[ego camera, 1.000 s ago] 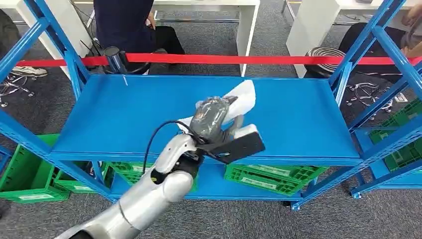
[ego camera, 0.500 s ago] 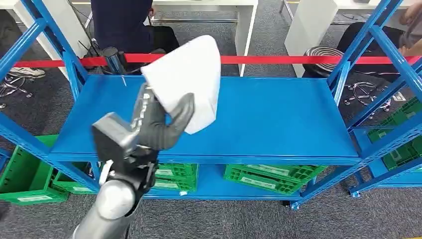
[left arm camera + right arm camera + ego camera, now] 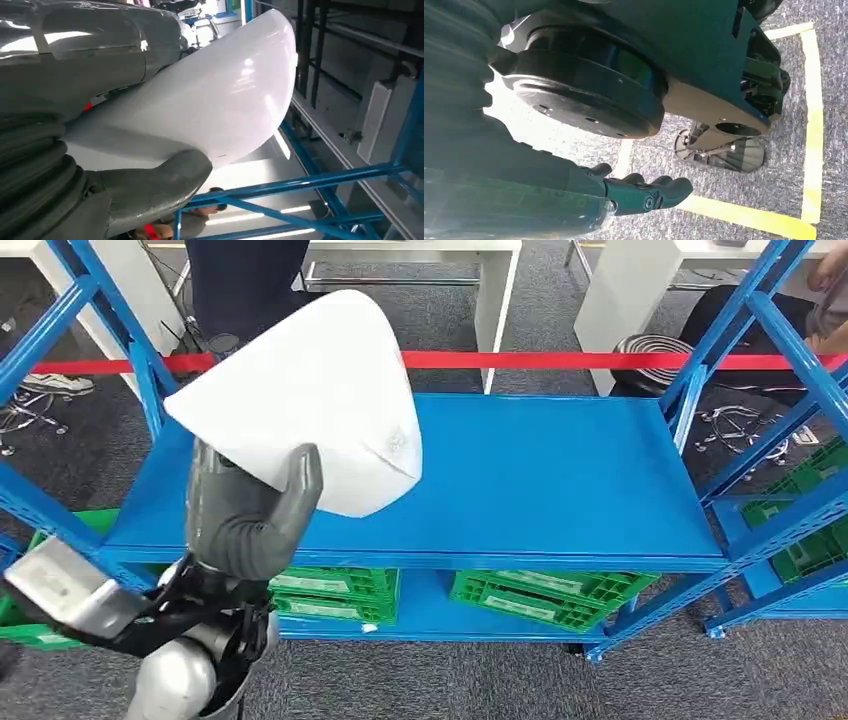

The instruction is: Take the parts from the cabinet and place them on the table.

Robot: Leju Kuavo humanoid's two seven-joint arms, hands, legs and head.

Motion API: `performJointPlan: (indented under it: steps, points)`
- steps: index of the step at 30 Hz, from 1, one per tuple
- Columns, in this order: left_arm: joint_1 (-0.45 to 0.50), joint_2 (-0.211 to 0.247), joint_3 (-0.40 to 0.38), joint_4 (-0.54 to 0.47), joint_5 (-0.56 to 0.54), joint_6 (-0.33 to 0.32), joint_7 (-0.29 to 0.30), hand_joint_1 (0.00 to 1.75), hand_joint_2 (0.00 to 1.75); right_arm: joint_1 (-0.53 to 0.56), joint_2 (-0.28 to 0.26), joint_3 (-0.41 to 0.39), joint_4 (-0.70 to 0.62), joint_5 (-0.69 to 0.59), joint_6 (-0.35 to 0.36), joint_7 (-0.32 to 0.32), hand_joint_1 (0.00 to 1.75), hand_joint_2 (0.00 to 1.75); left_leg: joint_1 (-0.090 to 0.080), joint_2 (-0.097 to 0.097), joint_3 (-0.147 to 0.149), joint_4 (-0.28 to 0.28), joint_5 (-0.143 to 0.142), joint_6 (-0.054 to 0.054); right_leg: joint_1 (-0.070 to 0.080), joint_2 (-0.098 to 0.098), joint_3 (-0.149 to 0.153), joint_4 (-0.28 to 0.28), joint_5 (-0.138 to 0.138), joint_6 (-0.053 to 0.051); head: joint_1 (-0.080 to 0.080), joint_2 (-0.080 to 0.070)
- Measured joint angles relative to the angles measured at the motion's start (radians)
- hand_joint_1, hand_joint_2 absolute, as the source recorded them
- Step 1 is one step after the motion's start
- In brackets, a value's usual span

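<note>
While raised above the blue shelf (image 3: 560,480), left hand (image 3: 245,515) grips the white part (image 3: 320,410) (thumb underneath); right hand's (image 3: 644,192) fingers lie together.

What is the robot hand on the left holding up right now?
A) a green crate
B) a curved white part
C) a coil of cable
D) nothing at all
B: the left robot hand grips a curved white part, lifted clear above the blue shelf; the green crates sit on the level below.
</note>
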Motion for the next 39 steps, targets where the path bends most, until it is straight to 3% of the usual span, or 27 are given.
performJointPlan:
  steps: [5,14,22,39]
  points:
    - [0.008,0.010,0.000,-0.022,0.014,-0.003,-0.002,1.75,1.75,0.000,0.000,0.000,0.000,-0.001,0.000,0.000,0.00,1.75,0.000,-0.002,0.000,0.000,0.000,0.000,0.000,-0.001,0.000,0.000,0.000,0.000,0.000,0.000]
    - [0.069,0.036,-0.010,-0.073,0.197,-0.078,-0.043,1.75,1.75,0.000,-0.001,-0.002,0.000,-0.021,-0.001,-0.005,0.00,1.75,0.000,-0.001,0.000,0.000,0.000,0.000,0.000,-0.001,0.000,0.000,0.000,0.000,0.000,0.000]
    - [0.112,0.070,-0.017,-0.095,0.155,-0.074,-0.014,1.75,1.75,0.000,-0.002,-0.003,0.000,-0.032,-0.003,-0.007,0.00,1.75,0.000,-0.003,0.000,0.000,0.000,0.000,0.000,-0.001,0.001,0.000,0.000,0.000,0.000,0.000]
    - [0.081,0.082,-0.031,-0.094,0.147,-0.069,0.029,1.75,1.75,-0.002,-0.005,-0.004,0.000,-0.041,0.000,-0.016,0.00,1.75,-0.004,-0.009,-0.001,0.002,0.000,0.001,-0.004,-0.003,0.001,-0.003,0.002,0.004,0.000,0.000]
